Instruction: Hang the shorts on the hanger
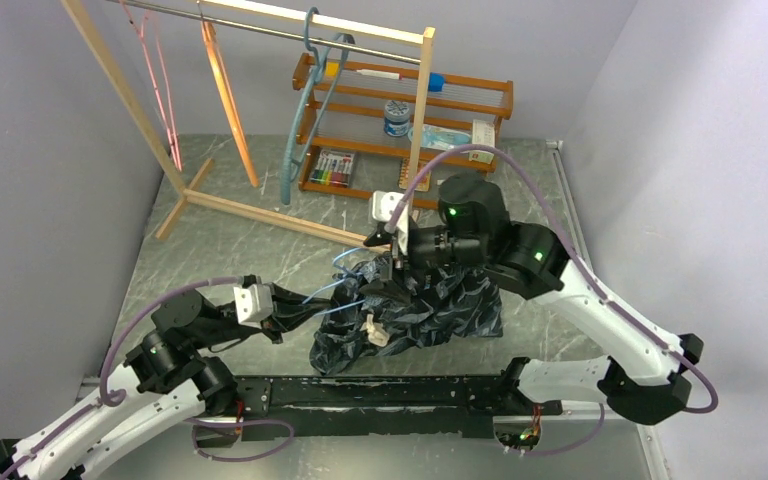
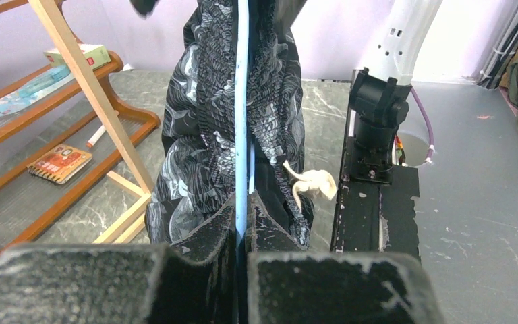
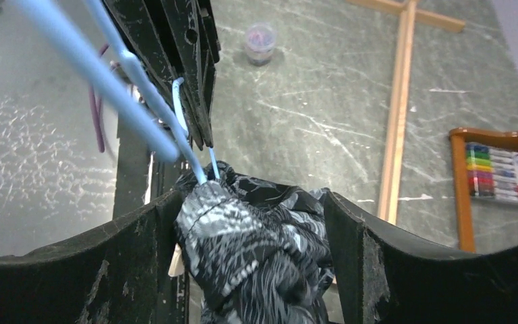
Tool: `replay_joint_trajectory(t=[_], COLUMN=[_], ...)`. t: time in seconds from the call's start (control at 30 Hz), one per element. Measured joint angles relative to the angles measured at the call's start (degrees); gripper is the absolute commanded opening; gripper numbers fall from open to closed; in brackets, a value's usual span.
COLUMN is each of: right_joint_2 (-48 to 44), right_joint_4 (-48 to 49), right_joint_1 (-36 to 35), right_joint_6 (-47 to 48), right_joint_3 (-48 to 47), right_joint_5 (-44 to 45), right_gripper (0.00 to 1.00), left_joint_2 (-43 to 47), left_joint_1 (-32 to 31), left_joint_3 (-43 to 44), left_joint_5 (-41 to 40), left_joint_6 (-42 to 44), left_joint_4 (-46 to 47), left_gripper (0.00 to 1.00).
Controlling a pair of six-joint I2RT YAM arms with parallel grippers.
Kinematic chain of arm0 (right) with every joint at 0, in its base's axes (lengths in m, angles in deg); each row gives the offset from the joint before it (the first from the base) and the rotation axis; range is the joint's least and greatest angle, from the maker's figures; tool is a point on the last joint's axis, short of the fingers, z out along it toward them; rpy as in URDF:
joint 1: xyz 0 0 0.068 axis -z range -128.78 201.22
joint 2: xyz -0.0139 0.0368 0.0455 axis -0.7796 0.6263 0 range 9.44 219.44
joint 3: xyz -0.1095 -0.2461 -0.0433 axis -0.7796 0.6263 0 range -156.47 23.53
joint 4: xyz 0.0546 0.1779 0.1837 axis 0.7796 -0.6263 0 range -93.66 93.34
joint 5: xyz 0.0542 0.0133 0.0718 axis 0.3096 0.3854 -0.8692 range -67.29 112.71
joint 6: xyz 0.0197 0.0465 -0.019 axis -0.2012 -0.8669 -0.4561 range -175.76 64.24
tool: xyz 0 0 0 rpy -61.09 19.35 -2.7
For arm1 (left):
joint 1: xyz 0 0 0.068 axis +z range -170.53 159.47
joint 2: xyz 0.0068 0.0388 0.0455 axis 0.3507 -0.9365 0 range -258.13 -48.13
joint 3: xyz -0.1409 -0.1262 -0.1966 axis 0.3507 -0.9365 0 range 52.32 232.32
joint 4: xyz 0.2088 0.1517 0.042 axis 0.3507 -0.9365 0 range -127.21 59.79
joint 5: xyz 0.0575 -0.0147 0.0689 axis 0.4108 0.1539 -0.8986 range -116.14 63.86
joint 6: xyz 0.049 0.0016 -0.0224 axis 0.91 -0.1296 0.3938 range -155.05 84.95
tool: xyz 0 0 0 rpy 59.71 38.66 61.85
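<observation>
Shorts (image 1: 440, 310) in right claw (image 3: 249, 202), hanger (image 2: 242, 101) in left claw (image 2: 241, 219).

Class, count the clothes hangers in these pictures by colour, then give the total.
light-blue wire hanger: 1
teal plastic hanger: 1
pink wire hanger: 1
orange hanger: 1
Total: 4

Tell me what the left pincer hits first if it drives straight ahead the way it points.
The shorts: the left pincer, shut on the hanger wire, points along it, and the fabric draped over that wire hangs directly ahead, just past its tips, though depth is unclear.
</observation>
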Motion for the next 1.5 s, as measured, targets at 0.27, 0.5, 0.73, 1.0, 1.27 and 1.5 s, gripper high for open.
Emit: replay_joint_trajectory(t=[0.27, 0.5, 0.73, 1.0, 1.27, 1.5], right_joint_2=[2.5, -2.0, -7.2, -12.9, -17.6, -17.5], right_joint_4=[2.0, 5.3, 8.1, 10.3, 15.3, 17.1], right_joint_1=[-0.1, -0.5, -0.3, -0.3, -0.3, -0.3], right_joint_6=[0.1, -1.2, -1.3, -2.0, -1.7, -1.5], right_joint_3=[1.9, 5.4, 7.5, 9.4, 11.8, 11.9], right_joint_5=[-4.1, -6.0, -2.4, 6.5, 10.3, 10.1], right_gripper=[0.24, 0.0, 0.0, 0.0, 0.0, 0.0], left_joint_2=[-0.2, -0.5, -0.5, 2.8, 8.2, 4.8], left_joint_1=[0.0, 0.1, 0.1, 0.1, 0.1, 0.1], left_joint_3=[-0.1, 0.3, 8.0, 16.1, 15.2, 7.1], left_joint_5=[0.6, -2.6, -14.3, -33.2, -42.4, -42.0], left_joint_6=[0.0, -2.0, -14.1, -35.2, -57.2, -76.4], left_joint_4=[0.7, 2.3, -2.8, -19.0, -30.1, -31.0], left_gripper=[0.07, 0.54, 0.67, 0.56, 0.58, 0.52])
